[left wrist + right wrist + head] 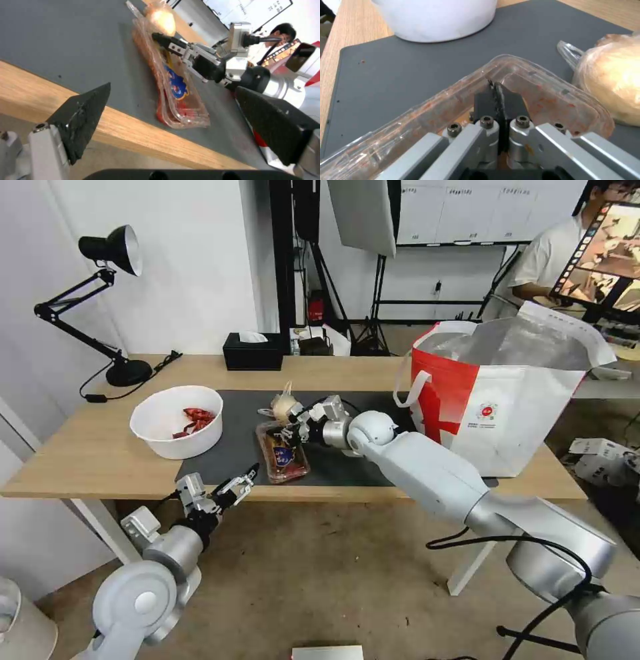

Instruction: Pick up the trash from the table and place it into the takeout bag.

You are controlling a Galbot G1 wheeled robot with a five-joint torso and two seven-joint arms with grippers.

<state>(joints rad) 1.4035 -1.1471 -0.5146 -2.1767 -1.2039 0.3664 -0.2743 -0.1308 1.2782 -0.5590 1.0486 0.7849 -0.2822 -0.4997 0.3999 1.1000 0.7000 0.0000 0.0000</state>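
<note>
A clear plastic food tray [283, 457] with red scraps and a blue label lies on the dark grey mat [227, 447] of the table [93, 453]. My right gripper [293, 433] is shut on the tray's far corner rim [533, 72], pads pressed together [496, 97]. The tray [176, 100] and right gripper [166, 42] also show in the left wrist view. A knotted clear bag with a beige lump [283, 407] [616, 80] sits just behind it. A white bowl [177, 420] with red scraps stands at the left. The red-and-white takeout bag [507, 400] stands open at the right. My left gripper [233, 490] hangs open at the table's front edge.
A black desk lamp [110, 300] stands at the far left corner and a black tissue box [252, 352] at the back edge. A person sits at a screen behind the takeout bag. Bare wood lies left of the bowl.
</note>
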